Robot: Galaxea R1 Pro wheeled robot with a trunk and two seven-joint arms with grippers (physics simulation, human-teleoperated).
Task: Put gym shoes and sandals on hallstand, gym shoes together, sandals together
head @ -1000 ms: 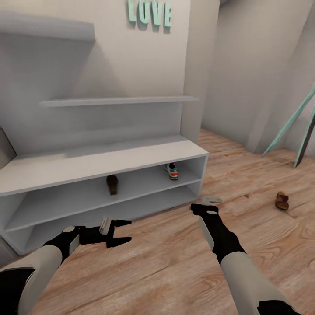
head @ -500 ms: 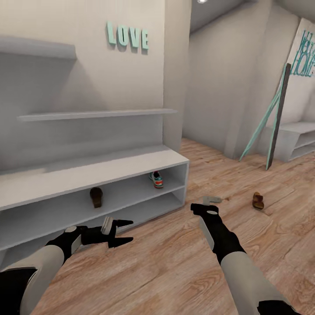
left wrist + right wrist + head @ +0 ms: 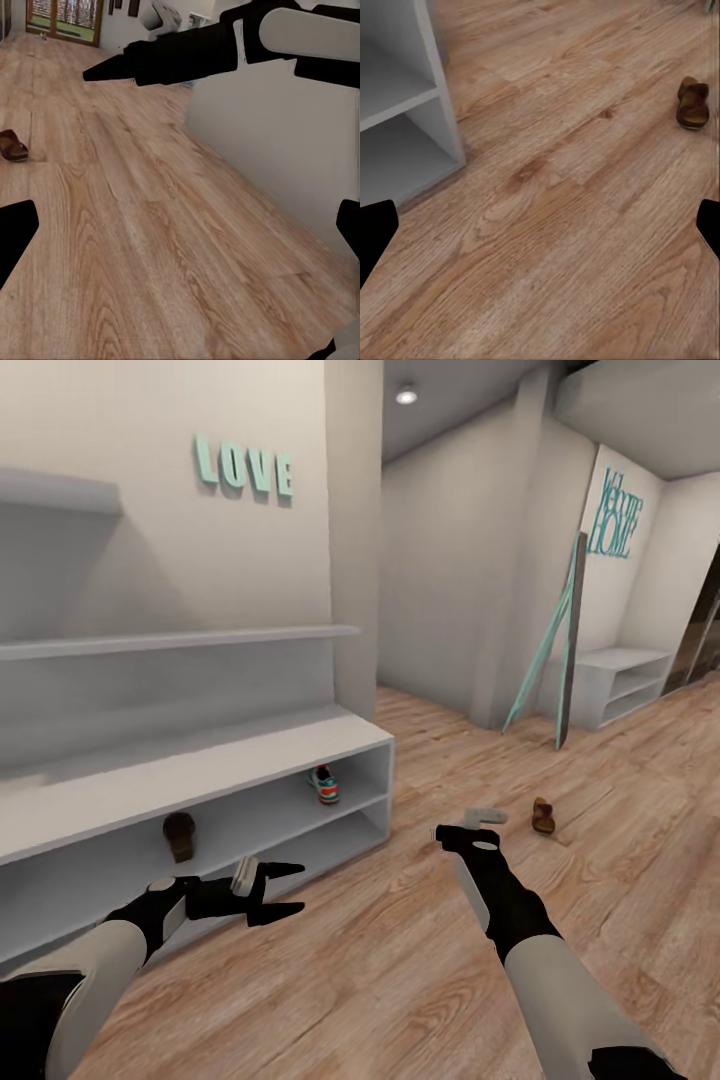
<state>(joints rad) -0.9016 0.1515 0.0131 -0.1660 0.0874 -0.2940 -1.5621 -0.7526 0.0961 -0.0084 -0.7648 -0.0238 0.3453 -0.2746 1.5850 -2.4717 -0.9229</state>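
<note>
The pale hallstand (image 3: pixel 230 755) stands along the wall at my left. On its upper open shelf rest one gym shoe (image 3: pixel 322 784) near the right end and one brown sandal (image 3: pixel 180 835) further left. Another sandal (image 3: pixel 543 816) lies on the corridor floor (image 3: pixel 400 960) ahead to the right, also seen as the sandal (image 3: pixel 693 103) and the sandal (image 3: pixel 11 145) in the wrist views. My left gripper (image 3: pixel 298 888) hovers open and empty over the floor before the hallstand, as does my left gripper (image 3: pixel 180 225). My right gripper (image 3: pixel 472 826) is open and empty, a short way from the floor sandal, fingers wide in my right gripper (image 3: pixel 541 223).
A second low white shelf bench (image 3: pixel 615 685) stands at the back right. A teal and dark frame (image 3: pixel 565 650) leans on the wall beside it. The hallstand's end panel (image 3: pixel 435 97) is close to my right hand. Wood floor stretches ahead and right.
The whole view has swung to the right, so the hallstand and shoes sit further left and the far bench has come into sight. Both arms hold the same pose, grippers still open.
</note>
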